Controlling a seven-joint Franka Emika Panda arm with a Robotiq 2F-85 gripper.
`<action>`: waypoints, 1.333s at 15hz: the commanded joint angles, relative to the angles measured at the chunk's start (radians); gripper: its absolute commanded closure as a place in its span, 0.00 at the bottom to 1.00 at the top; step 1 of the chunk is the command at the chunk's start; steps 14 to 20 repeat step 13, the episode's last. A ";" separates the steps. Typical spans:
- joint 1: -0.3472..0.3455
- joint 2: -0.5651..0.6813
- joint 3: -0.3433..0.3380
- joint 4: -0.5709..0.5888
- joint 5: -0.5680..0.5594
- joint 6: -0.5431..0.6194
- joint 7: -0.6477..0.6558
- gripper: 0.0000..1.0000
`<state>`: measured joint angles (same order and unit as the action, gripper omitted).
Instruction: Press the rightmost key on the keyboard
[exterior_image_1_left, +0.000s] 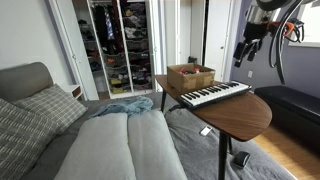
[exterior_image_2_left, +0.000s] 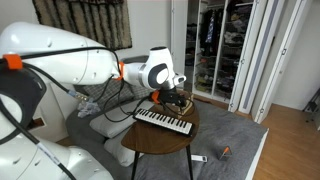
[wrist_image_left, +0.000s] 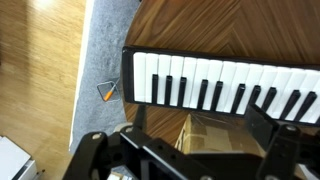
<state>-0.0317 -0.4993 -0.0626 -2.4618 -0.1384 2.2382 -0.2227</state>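
The tool (wrist_image_left: 190, 150) hung with fingers spread wide above the wooden table (wrist_image_left: 200, 25). Beyond it in the wrist view lay the keyboard (wrist_image_left: 240, 85), its rightmost key (wrist_image_left: 141, 78) ending the row, left of the tool's centre.

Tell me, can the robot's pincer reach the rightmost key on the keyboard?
Probably yes. The pincer hangs open above that end of the keyboard, and nothing covers the rightmost key; the cardboard box sits behind the keys.
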 joint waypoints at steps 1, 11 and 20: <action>0.046 -0.093 0.015 -0.035 0.069 -0.070 0.034 0.00; 0.108 -0.131 0.034 -0.028 0.135 -0.136 0.033 0.00; 0.110 -0.133 0.036 -0.029 0.135 -0.136 0.033 0.00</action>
